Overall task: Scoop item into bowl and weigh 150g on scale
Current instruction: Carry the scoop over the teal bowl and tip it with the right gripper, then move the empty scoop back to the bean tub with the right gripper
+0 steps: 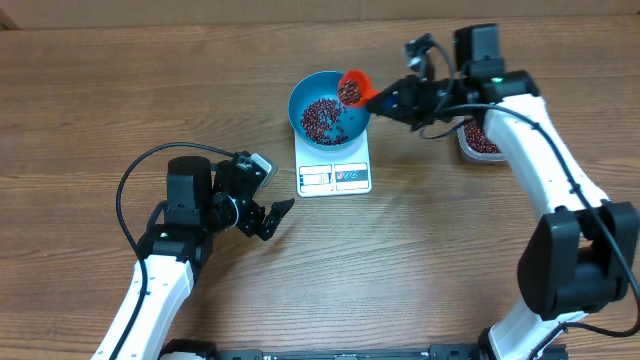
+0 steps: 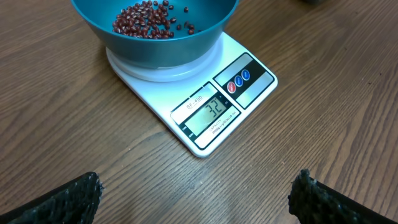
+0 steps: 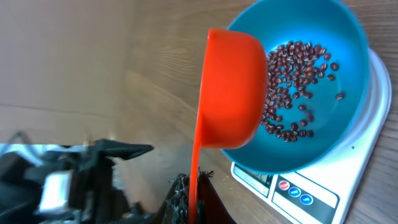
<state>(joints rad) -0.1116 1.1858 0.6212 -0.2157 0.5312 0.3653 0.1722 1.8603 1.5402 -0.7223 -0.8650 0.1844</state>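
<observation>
The teal-blue bowl stands on the white scale and holds a thin heap of red-brown beans. My right gripper is shut on the handle of an orange scoop, tilted over the bowl's right rim with beans showing in it. In the right wrist view the scoop covers the bowl's left side, its handle pinched by my right gripper. My left gripper hovers open over bare wood in front of the scale, nothing between its fingers.
A clear tub with more beans sits at the right, partly under the right arm. The scale's display faces the left wrist camera. A black cable loops left of the left arm.
</observation>
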